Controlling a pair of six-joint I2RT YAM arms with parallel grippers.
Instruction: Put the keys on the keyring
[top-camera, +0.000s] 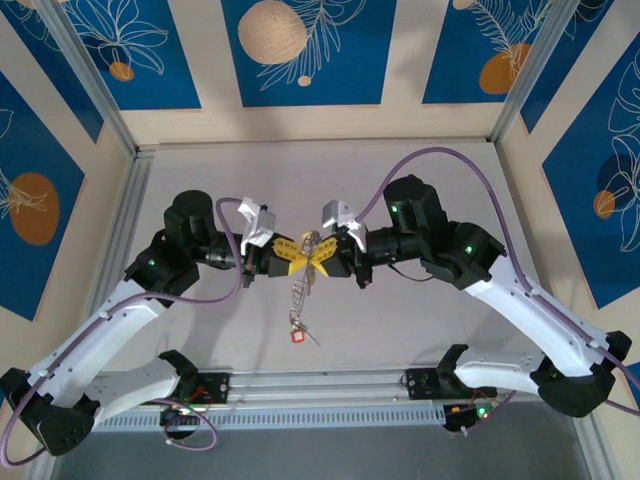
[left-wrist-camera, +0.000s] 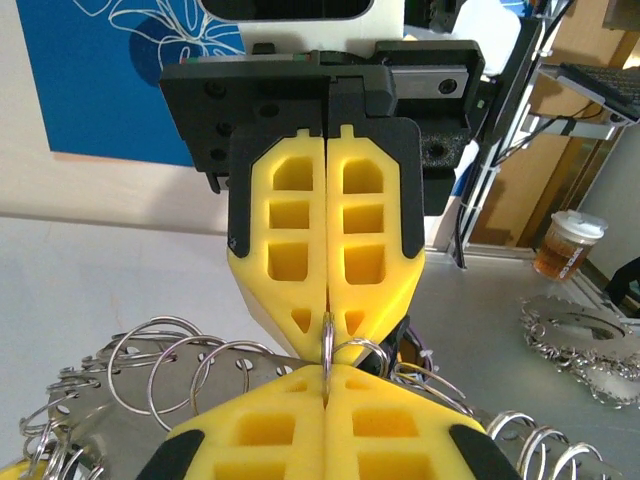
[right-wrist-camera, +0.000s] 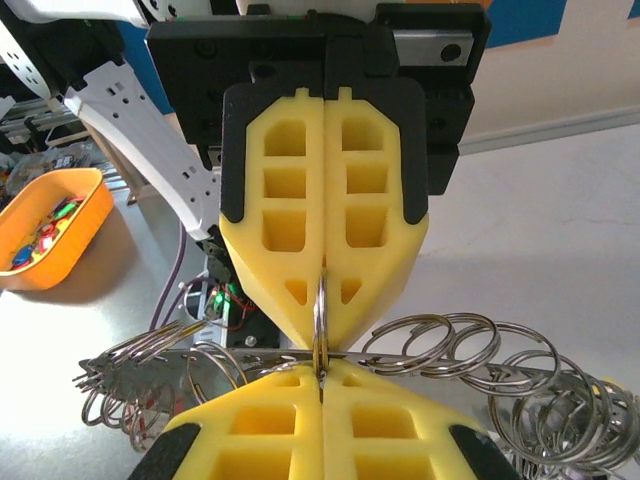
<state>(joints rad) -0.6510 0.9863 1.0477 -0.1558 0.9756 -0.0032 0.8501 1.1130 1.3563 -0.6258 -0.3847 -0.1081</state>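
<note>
From above I see the left fingers (top-camera: 288, 257) and right fingers (top-camera: 328, 256) meeting tip to tip over the pale tabletop (top-camera: 420, 330). Below them a string of metal ends in a red-tagged key (top-camera: 297, 337). The wrist views add detail: both pairs of yellow, pocketed fingers are closed on the thin grey keyring (right-wrist-camera: 320, 305), which is edge-on between them. Split rings hang right by the fingers; beyond lie an orange bin (right-wrist-camera: 50, 215) and a lidded cup (left-wrist-camera: 568, 245). Blue panels (top-camera: 300, 50) line the walls.
</note>
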